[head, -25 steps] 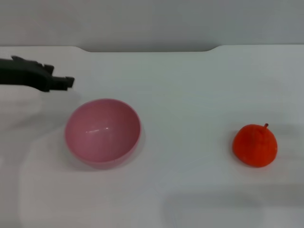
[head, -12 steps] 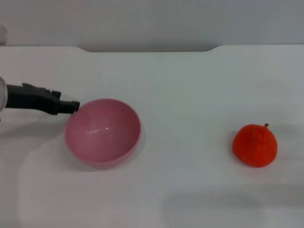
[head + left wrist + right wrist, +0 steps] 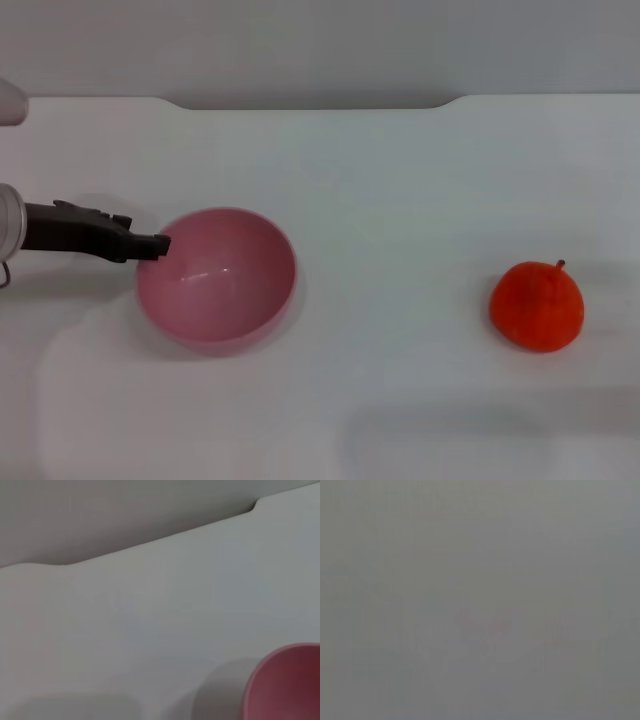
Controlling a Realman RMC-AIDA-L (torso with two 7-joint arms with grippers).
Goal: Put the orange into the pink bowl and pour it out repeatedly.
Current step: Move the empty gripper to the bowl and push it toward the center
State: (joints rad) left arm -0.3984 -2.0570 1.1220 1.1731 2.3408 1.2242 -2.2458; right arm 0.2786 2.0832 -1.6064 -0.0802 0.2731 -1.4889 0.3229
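The pink bowl [image 3: 217, 277] stands upright and empty on the white table, left of the middle in the head view. Part of its rim also shows in the left wrist view [image 3: 290, 685]. The orange [image 3: 537, 305] lies on the table far to the right, with its small stem nub pointing up. My left gripper [image 3: 155, 243] reaches in from the left, and its dark tip is at the bowl's left rim. The right arm does not show in the head view, and the right wrist view is a plain grey blur.
The white table [image 3: 400, 200] ends at a far edge with a shallow notch [image 3: 310, 103] in it. A wide bare stretch lies between the bowl and the orange.
My left gripper has come down to the bowl's left rim. The bowl and the orange have not moved.
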